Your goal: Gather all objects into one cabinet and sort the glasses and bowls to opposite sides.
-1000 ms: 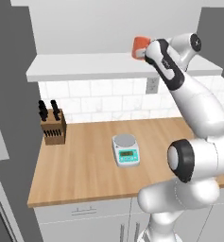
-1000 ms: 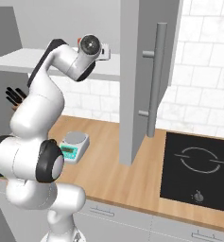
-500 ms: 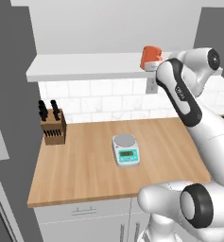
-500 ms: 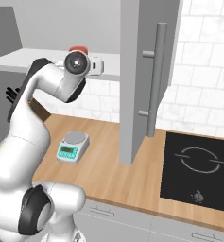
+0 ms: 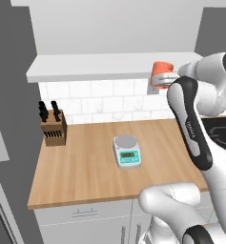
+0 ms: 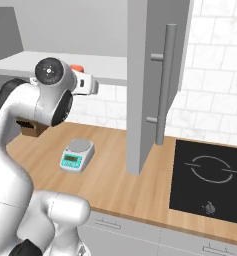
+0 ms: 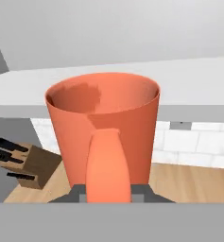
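Over the wooden counter (image 5: 90,167), my gripper (image 5: 168,79) clamps the orange-red cylindrical cup (image 5: 159,73) at the white shelf's (image 5: 95,69) front edge, just taken off the shelf.

matt smooth orange-red cup (image 7: 102,137), pale wood-grain counter (image 5: 90,164), wooden knife block (image 5: 54,128), glossy white tiles (image 5: 109,102)

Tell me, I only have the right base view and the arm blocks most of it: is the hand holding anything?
Observer: Yes, the hand is shut on an upright orange-red cup.
Operator: Is the cup on the shelf still?
Observer: No, in the left base view it hangs in front of the white shelf edge, at shelf height.
Operator: What sits on the counter to the far left?
Observer: A knife block, left of the scale.
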Tool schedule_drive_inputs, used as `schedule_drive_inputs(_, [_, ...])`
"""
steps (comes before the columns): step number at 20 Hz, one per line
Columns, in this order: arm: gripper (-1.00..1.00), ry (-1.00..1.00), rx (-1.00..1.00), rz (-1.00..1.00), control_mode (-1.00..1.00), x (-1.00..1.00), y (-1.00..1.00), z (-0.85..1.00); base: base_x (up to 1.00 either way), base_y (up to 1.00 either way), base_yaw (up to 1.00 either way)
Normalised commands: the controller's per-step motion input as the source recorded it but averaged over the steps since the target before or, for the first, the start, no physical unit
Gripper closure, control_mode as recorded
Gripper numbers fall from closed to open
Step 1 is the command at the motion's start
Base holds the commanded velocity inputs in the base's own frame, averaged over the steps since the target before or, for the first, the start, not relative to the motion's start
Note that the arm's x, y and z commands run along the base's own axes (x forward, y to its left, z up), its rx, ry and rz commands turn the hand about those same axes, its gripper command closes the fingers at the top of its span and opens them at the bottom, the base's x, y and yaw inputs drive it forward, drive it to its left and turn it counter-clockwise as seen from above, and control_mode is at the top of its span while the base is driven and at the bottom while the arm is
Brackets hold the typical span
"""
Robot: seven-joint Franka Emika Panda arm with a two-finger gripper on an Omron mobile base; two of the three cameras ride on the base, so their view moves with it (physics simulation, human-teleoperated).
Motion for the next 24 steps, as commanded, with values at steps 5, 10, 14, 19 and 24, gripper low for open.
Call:
schedule_drive_inputs(5, [1.00, 0.11, 0.00, -0.04, -1.00, -1.00, 0.00, -0.25, 0.00, 0.00, 0.00])
schedule_drive_inputs(10, [1.00, 0.07, 0.00, -0.03, -1.00, -1.00, 0.00, -0.38, 0.00, 0.00, 0.00])
schedule_drive_inputs(14, [1.00, 0.02, 0.01, -0.01, -1.00, -0.80, 0.00, -0.34, 0.00, 0.00, 0.00])
schedule_drive_inputs(19, [1.00, 0.01, 0.00, 0.00, 1.00, -0.12, 0.00, -0.03, -0.20, 0.00, 0.00])
schedule_drive_inputs(24, [1.00, 0.00, 0.00, 0.00, 1.00, 0.00, 0.00, 0.00, -0.91, 0.00, -0.08])
